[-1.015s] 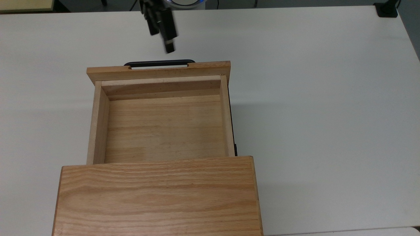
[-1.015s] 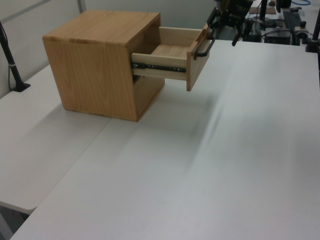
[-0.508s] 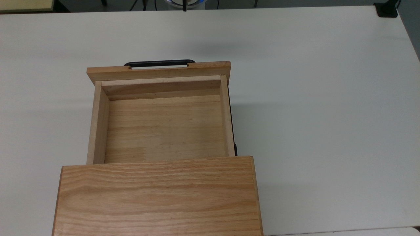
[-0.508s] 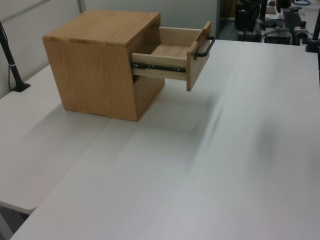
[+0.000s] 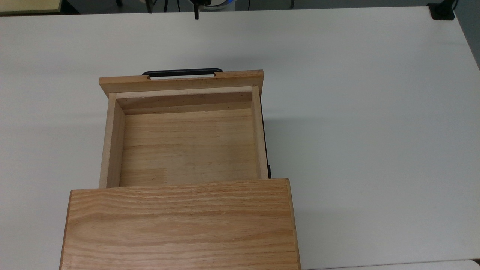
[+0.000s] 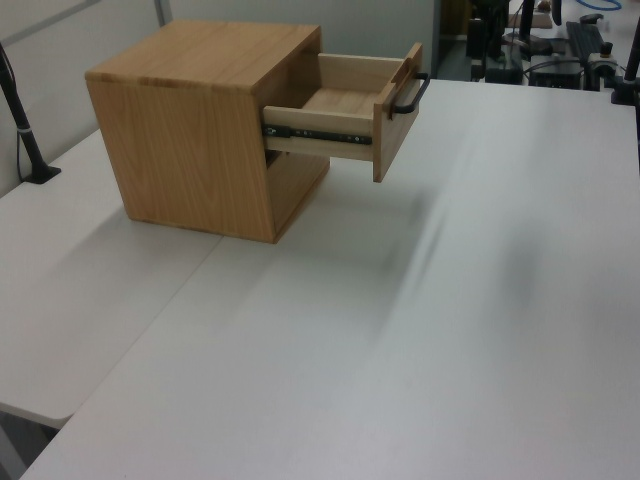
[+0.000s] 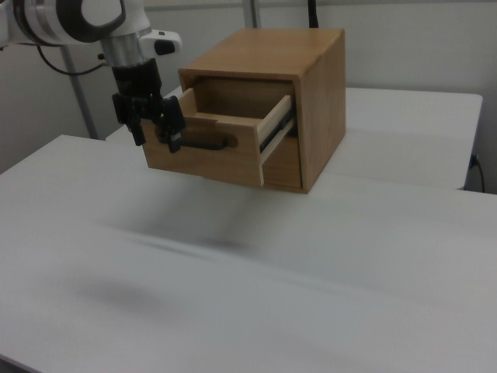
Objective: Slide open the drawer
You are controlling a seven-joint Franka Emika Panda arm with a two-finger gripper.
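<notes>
The drawer (image 5: 187, 146) stands pulled far out of the oak cabinet (image 5: 180, 225), and its tray is empty. Its black bar handle (image 5: 182, 72) sits on the front panel, facing the top view's top. In the left view the drawer (image 6: 395, 125) juts out to the right on its dark slide rail. In the right view my gripper (image 7: 158, 138) hangs open beside the drawer's front panel (image 7: 221, 159), well clear of the handle (image 7: 203, 142), with nothing between its fingers. Two dark fingertips show at the top view's top edge, well away from the handle.
The cabinet (image 6: 190, 130) rests on a wide white table (image 5: 356, 131). A black clamp (image 5: 442, 11) sits at the top view's top right corner. A black post (image 6: 20, 120) stands at the left view's left edge, and equipment (image 6: 580, 40) lies beyond the table's far end.
My gripper has left the handle and drawn back to the top view's top edge over the last second. The drawer has stayed where it was.
</notes>
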